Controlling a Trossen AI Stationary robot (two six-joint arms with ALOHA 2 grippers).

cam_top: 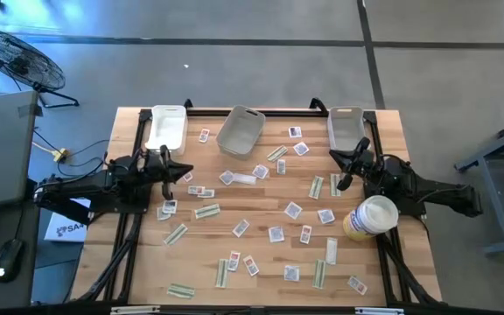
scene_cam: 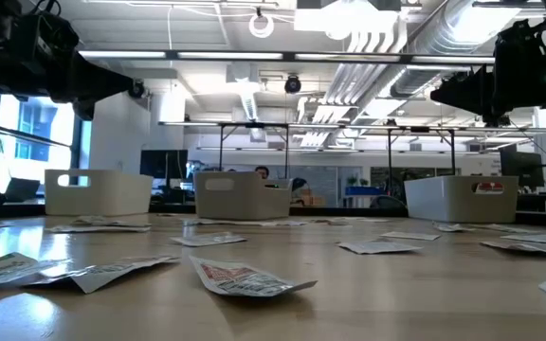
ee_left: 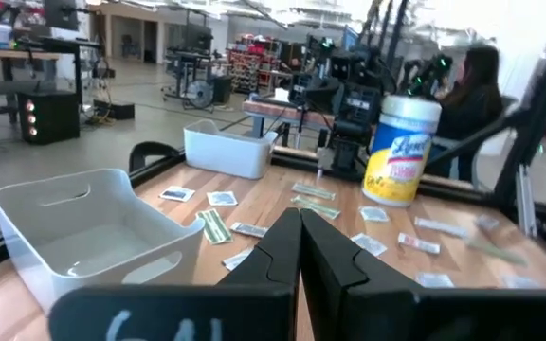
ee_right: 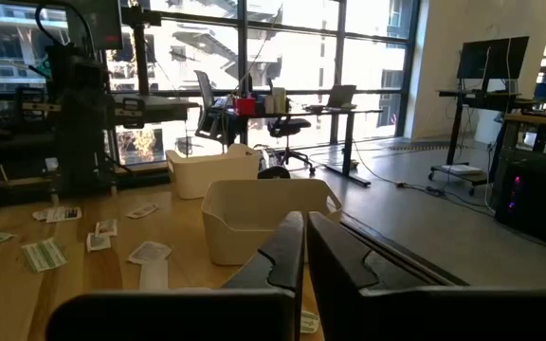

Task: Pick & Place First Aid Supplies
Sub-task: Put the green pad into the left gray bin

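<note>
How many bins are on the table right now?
3, all along the far edge: left bin by the left arm, middle bin tilted, right bin by the right arm. None looks hidden.

Dozens of first aid supplies [cam_top: 276, 234] lie flat and scattered across the wooden table, none stacked in any heap. White squarish packets [cam_top: 293, 210] with red or blue marks mix with longer pale green strips [cam_top: 206, 211], spreading from 12 o'clock to 6 o'clock.

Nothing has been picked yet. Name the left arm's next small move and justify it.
Probably lower the left gripper toward the nearest packets beside it and open its fingers: they look shut, it holds nothing, packets lie scattered across the table, and the bin near it looks empty.
</note>
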